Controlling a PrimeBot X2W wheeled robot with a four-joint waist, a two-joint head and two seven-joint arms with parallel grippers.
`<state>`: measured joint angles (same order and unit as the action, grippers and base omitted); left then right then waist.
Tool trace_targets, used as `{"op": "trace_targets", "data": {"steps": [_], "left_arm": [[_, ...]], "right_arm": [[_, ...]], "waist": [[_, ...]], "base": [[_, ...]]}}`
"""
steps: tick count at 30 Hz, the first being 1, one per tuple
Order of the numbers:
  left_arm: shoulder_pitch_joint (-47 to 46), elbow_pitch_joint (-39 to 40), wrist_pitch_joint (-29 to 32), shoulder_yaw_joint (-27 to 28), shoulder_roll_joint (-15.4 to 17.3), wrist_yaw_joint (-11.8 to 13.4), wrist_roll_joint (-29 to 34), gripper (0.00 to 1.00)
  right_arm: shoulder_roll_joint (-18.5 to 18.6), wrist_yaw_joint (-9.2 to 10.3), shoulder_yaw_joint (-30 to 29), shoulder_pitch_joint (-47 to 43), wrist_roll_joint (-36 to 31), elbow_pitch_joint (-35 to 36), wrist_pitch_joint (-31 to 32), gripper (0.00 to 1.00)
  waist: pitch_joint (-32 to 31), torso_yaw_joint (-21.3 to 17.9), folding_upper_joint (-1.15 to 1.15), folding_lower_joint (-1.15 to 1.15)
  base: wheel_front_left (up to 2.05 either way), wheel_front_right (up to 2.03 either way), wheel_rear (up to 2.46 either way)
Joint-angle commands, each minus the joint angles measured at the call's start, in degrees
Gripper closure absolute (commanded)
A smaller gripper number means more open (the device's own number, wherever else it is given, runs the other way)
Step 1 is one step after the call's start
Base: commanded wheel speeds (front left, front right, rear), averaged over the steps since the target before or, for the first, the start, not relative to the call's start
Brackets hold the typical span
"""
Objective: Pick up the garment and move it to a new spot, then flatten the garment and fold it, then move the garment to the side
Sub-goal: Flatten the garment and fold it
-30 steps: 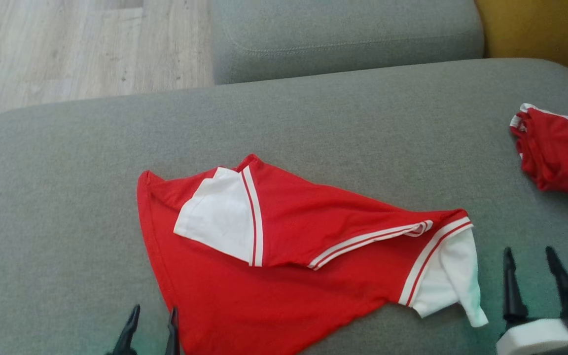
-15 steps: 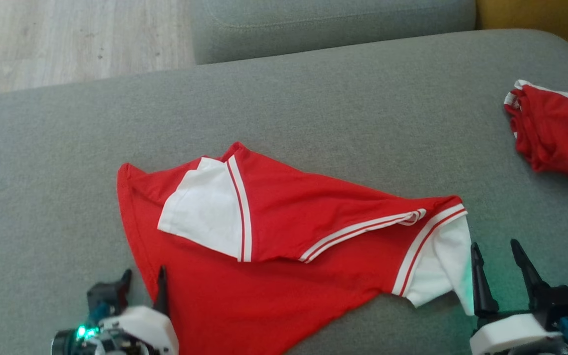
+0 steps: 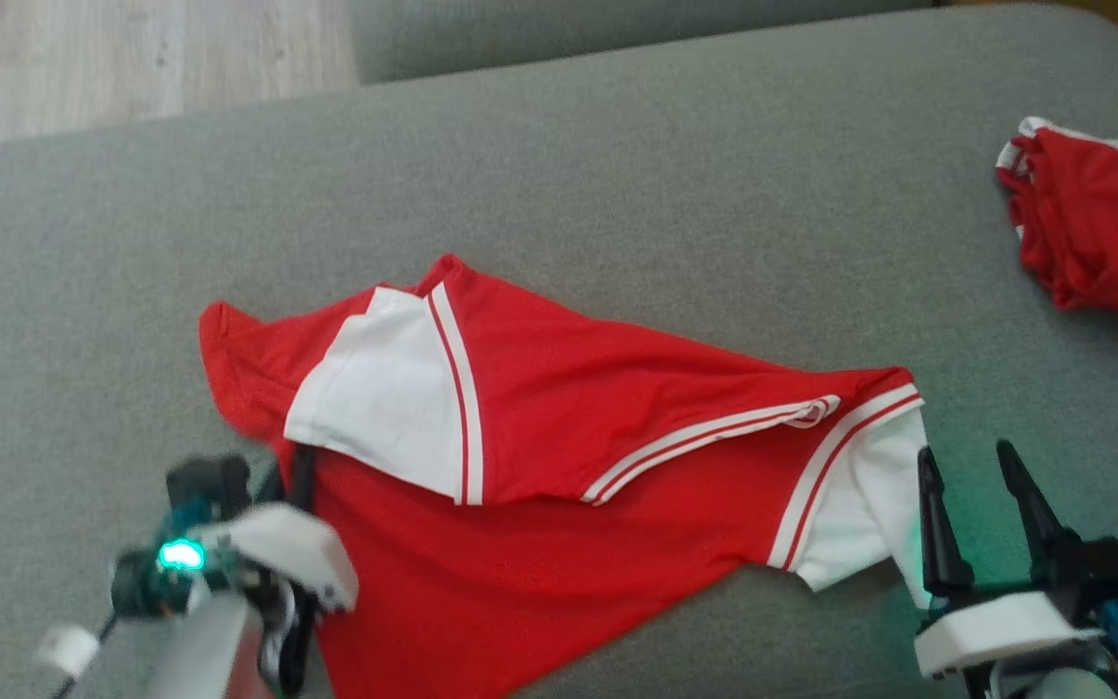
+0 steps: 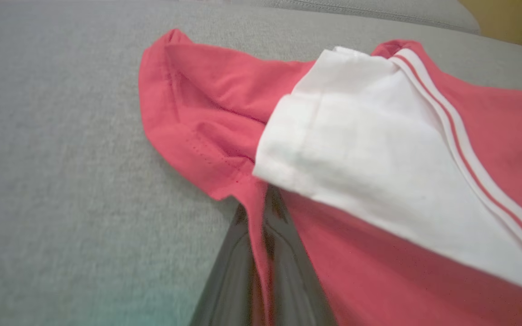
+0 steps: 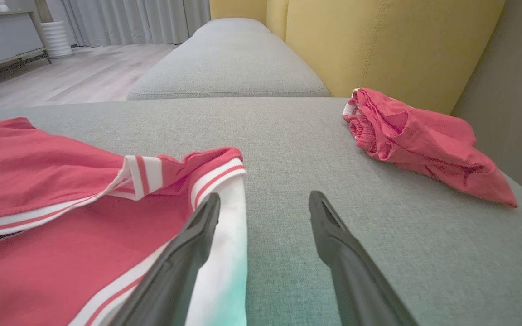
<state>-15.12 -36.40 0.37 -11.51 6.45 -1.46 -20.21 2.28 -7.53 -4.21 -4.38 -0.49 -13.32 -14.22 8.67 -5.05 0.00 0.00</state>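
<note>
A red garment (image 3: 569, 427) with white sleeves and striped trim lies crumpled on the grey sofa cushion (image 3: 617, 214). My left gripper (image 3: 295, 468) sits at its left edge, just below the folded-over white sleeve (image 3: 384, 408). In the left wrist view its fingers (image 4: 288, 271) stand close together with the garment's red hem (image 4: 257, 253) pinched between them. My right gripper (image 3: 967, 461) is open beside the right white sleeve (image 3: 870, 515). In the right wrist view one of its fingers (image 5: 188, 253) lies over that sleeve (image 5: 231, 235), the other on bare cushion.
A second red garment (image 3: 1093, 252) lies bunched at the cushion's far right, next to the yellow backrest (image 5: 379, 40). Another grey cushion (image 5: 229, 68) adjoins at the back. Wooden floor (image 3: 132, 49) shows beyond the cushion's far left edge.
The head camera has tilted, shifting the whole picture. My left gripper has reached forward to the garment's left hem and shut on it. The right gripper has edged closer to the right sleeve.
</note>
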Motion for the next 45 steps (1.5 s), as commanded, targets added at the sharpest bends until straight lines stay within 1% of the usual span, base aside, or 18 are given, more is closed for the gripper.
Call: {"op": "trace_targets", "data": {"steps": [1, 7, 8, 12, 15, 16, 17, 18, 22, 25, 28, 34, 40, 41, 43, 45], "left_arm": [[-3.9, 0.8, -0.8, 1.4, 1.3, 0.6, 0.8, 1.0], [-13.8, -3.1, -4.1, 2.7, 4.6, 3.3, 3.1, 1.0], [-17.0, -4.8, -4.3, 2.8, 5.6, 3.7, 3.5, 1.0], [-22.3, -9.0, -3.6, 2.4, 7.9, 4.3, 4.9, 1.0], [-24.1, -12.0, -2.6, 2.3, 8.4, 4.4, 4.9, 1.0], [-24.2, -12.9, -2.1, 2.3, 8.3, 4.2, 4.6, 0.7], [-24.1, -13.7, -1.6, 2.2, 8.2, 3.6, 4.3, 0.57], [-23.9, -14.2, -1.4, 2.0, 8.1, 3.1, 4.1, 0.01], [-22.2, -14.6, -2.2, 1.7, 7.9, 2.3, 3.5, 0.0], [-20.1, -12.5, -5.1, 2.5, 7.8, 2.5, 2.6, 0.0], [-16.8, -8.6, -8.8, 3.5, 7.7, 3.1, 1.7, 0.0], [-4.8, 1.8, -12.5, 4.5, 7.3, 6.4, 1.3, 0.0], [10.5, 12.7, -14.0, 4.0, 5.5, 9.6, 1.8, 0.0], [10.5, 12.7, -14.0, 4.0, 5.5, 9.6, 1.8, 0.0], [14.2, 15.7, -14.7, 3.6, 5.5, 10.8, 3.3, 0.0], [17.4, 18.0, -15.1, 3.4, 4.6, 11.5, 4.0, 0.0]], "right_arm": [[0.6, 0.04, 1.5, 2.6, 0.5, 2.0, -0.8, 0.0], [0.6, 0.04, 2.9, 4.8, 0.6, 1.9, -0.8, 0.0], [0.6, 0.04, 3.1, 5.4, 0.8, 1.8, -0.8, 0.0], [0.6, 0.04, 3.1, 6.1, 0.8, 1.3, -0.8, 0.0], [0.6, 0.04, 2.9, 6.1, 0.9, 0.8, -0.8, 0.0], [0.6, 0.04, 2.6, 5.9, 1.0, 0.6, -0.8, 0.0], [0.6, 0.04, 2.4, 5.7, 1.0, 0.4, -0.8, 0.0], [0.6, 0.04, 2.2, 5.4, 1.0, 0.2, -0.8, 0.0], [0.6, 0.04, 1.9, 4.4, 1.4, -0.3, -0.8, 0.0], [0.6, 0.04, 1.9, 3.6, 1.6, -0.3, -0.8, 0.0], [0.6, 0.04, 1.6, 2.6, 1.7, -0.3, -0.8, 0.0], [0.6, 0.04, 0.2, 0.4, 2.0, -0.7, -0.8, 0.0], [0.6, 0.04, -1.3, -0.8, 1.6, -1.0, -0.8, 0.0], [0.6, 0.04, -1.3, -0.8, 1.6, -1.0, -0.8, 0.0], [0.6, 0.04, -1.5, -1.2, 1.3, -1.1, -0.8, 0.0], [0.6, 0.04, -1.8, -1.6, 0.9, -1.4, -0.8, 0.0]], "waist": [[0.8, 0.1, 0.0, 0.0], [3.5, -0.6, 0.0, 0.0], [4.2, -0.9, 0.0, 0.0], [4.7, -1.5, 0.0, 0.0], [4.0, -1.7, 0.0, 0.0], [3.6, -1.7, 0.0, 0.0], [3.1, -1.6, 0.0, 0.0], [2.7, -1.4, 0.0, 0.0], [0.2, -0.4, 0.0, 0.0], [-1.9, 0.5, 0.0, 0.0], [-4.2, 1.3, 0.0, 0.0], [-8.1, 2.6, 0.0, 0.0], [-9.6, 3.9, 0.0, 0.0], [-9.6, 3.9, 0.0, 0.0], [-9.8, 4.6, 0.0, 0.0], [-10.1, 5.4, 0.0, 0.0]], "base": [[0.0, 0.0, 0.0], [0.0, 0.0, 0.0], [0.0, 0.0, 0.0], [0.0, 0.0, 0.0], [0.0, 0.0, 0.0], [0.0, 0.0, 0.0], [0.0, 0.0, 0.0], [0.0, 0.0, 0.0], [0.0, 0.0, 0.0], [0.0, 0.0, 0.0], [0.0, 0.0, 0.0], [0.0, 0.0, 0.0], [0.0, 0.0, 0.0], [0.0, 0.0, 0.0], [0.0, 0.0, 0.0], [0.0, 0.0, 0.0]]}}
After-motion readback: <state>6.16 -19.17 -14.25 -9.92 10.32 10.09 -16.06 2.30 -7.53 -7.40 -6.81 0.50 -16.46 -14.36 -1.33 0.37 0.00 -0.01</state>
